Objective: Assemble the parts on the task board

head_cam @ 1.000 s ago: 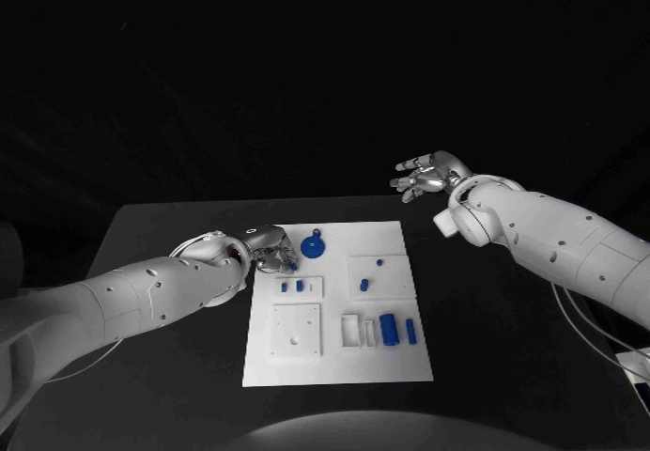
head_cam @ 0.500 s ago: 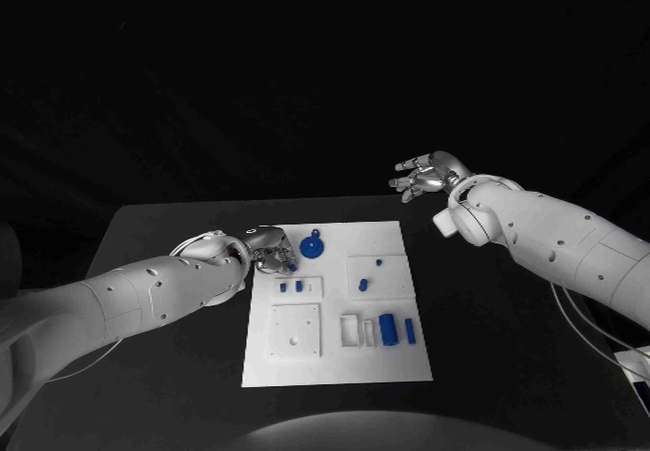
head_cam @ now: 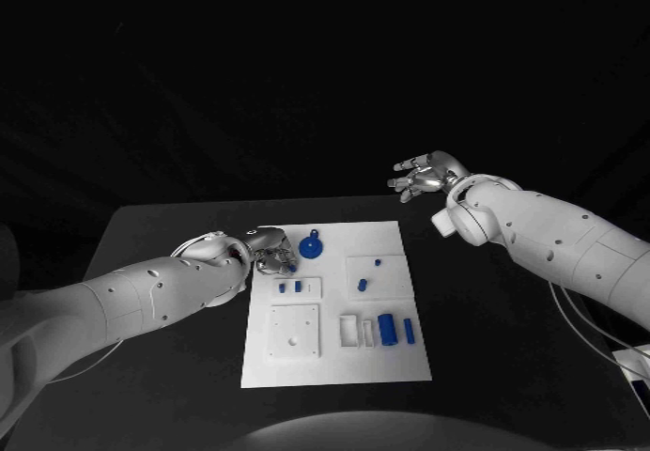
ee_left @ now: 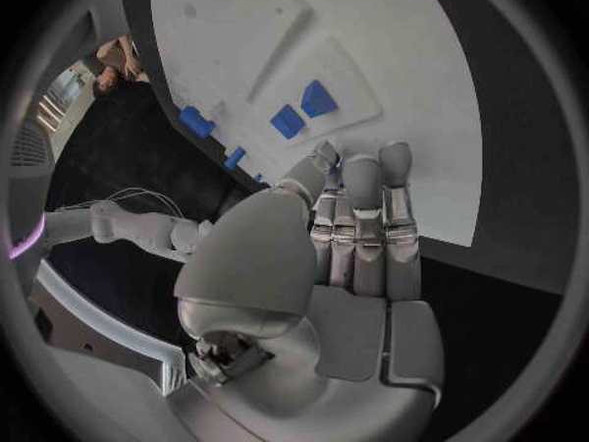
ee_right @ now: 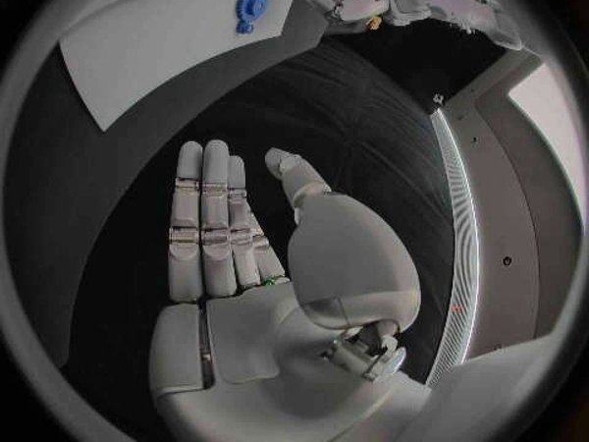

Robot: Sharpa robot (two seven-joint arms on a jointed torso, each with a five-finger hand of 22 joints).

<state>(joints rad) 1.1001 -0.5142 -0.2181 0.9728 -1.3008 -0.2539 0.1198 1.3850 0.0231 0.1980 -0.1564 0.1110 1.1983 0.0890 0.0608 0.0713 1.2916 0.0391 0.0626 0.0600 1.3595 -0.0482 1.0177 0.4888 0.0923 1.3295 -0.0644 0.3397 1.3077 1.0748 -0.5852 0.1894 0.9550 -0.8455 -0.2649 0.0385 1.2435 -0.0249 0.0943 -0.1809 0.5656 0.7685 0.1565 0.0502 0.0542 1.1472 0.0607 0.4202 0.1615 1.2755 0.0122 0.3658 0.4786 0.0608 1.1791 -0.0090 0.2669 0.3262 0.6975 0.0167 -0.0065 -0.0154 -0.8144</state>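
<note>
No real shift vs earlier frame: left robot hand (head_cam: pixel 271 250) stays curled at the task board (head_cam: pixel 339 371) upper-left edge, can't tell if holding; right robot hand (head_cam: pixel 426 175) stays wide, upper right past black tabletop (head_cam: pixel 162 282).

Robot lab or test cell, black table (head_cam: pixel 162 282) under dark surround, white task board (head_cam: pixel 339 357) with blue parts (head_cam: pixel 388 327), cables (ee_left: pixel 117 201) trailing, light strip along wall

No readable text, label, brand, number or sign appeared anywhere. The task board (head_cam: pixel 339 310) carried no lettering, and the blue parts (head_cam: pixel 388 328) on it were plain. The white arms bore no markings that could be read
</note>
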